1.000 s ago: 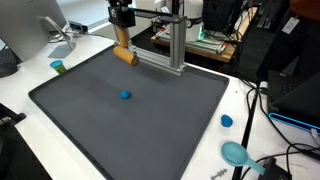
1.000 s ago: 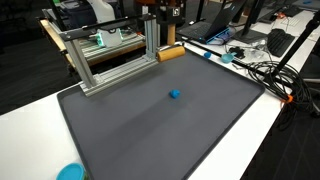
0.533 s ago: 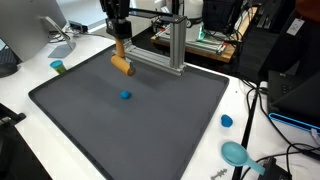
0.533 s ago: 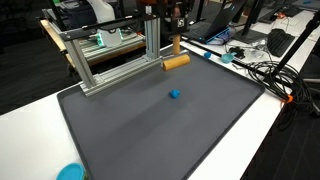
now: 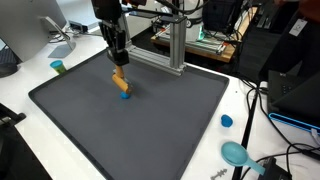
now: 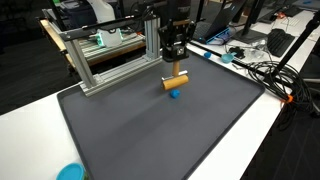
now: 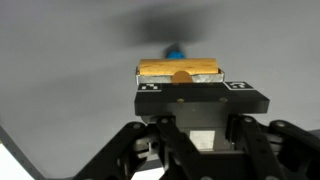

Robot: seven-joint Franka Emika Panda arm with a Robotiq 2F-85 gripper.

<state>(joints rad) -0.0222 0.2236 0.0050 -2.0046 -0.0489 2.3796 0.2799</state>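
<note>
Mat point(image 5: 150, 130): dark, and the landmark for the lines below.
Metal frame point(image 5: 177, 48): stands at the mat's far edge.
Gripper point(image 5: 119, 70): above the mat's middle, jaws clamped on the wooden roller.
Wooden roller point(image 5: 121, 82): held in the gripper, apparently clear of the mat.
Blue piece point(image 5: 125, 96): lies on the mat's middle, just beneath the roller.
Progress: the roller is gripped and being lowered but not yet released.

Dark grey mat point(image 5: 150, 125) covers most of a white table point(image 5: 245, 100), even indoor light. Aluminium frame point(image 6: 120, 72) stands along the mat's far edge, with cluttered desks and a monitor point(image 5: 22, 25) beyond it. Black cables point(image 6: 268, 75) lie beside the mat on the table edge.
</note>
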